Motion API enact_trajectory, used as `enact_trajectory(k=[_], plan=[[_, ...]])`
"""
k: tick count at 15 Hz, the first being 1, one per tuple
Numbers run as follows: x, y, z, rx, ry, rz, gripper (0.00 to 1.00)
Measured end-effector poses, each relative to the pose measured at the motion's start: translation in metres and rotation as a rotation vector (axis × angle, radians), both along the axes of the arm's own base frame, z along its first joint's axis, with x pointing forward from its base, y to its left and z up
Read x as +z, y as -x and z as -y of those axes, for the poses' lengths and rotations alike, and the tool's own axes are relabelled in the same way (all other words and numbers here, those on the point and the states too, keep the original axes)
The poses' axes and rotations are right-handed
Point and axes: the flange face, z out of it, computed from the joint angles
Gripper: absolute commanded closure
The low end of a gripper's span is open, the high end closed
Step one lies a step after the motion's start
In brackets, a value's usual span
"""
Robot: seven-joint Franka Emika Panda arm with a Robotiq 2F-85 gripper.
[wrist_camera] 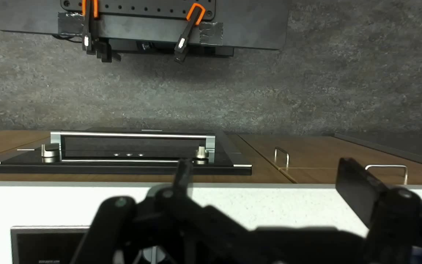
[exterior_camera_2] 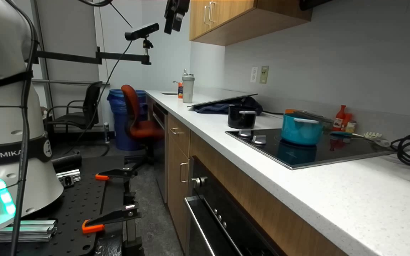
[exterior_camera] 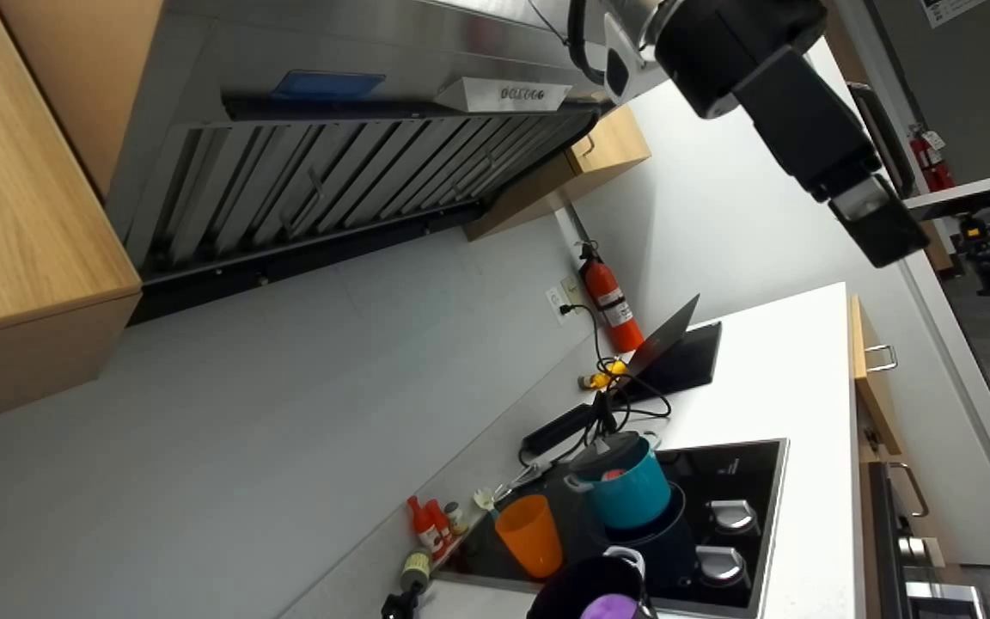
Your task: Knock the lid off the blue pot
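The blue pot (exterior_camera: 637, 499) stands on the black cooktop in both exterior views (exterior_camera_2: 301, 131). The dark lid (exterior_camera: 605, 454) lies across its top; in an exterior view its dark edge (exterior_camera_2: 308, 114) shows above the pot's rim and looks slightly tilted. A small red spot shows by the lid. My gripper (exterior_camera: 877, 219) hangs high above the counter's front side, well apart from the pot and lid. It also shows at the top of an exterior view (exterior_camera_2: 173, 26). In the wrist view the gripper (wrist_camera: 266, 165) is open with nothing between its fingers. Pot and lid are out of the wrist view.
An orange vessel (exterior_camera: 531, 535) and a black pot (exterior_camera_2: 241, 117) with a purple thing (exterior_camera: 608, 607) stand near the blue pot. Red bottles (exterior_camera_2: 339, 118) stand at the wall. The range hood (exterior_camera: 332, 180) hangs above. Cooktop knobs (exterior_camera: 731, 516) sit at the front.
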Motion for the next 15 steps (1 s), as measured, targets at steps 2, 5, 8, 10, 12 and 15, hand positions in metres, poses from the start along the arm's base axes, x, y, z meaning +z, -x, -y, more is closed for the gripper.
enact_trajectory(k=[2,5,8,10,12,15], plan=[[-0.015,0.005,-0.008,-0.005,0.012,-0.032,0.0],[-0.033,0.017,-0.029,-0.006,0.046,-0.067,0.0],[-0.042,0.024,-0.042,-0.02,0.073,-0.078,0.0],[-0.046,0.025,-0.046,-0.036,0.083,-0.075,0.0],[-0.048,0.024,-0.049,-0.049,0.089,-0.053,0.0],[-0.049,0.022,-0.051,-0.045,0.099,-0.022,0.0]])
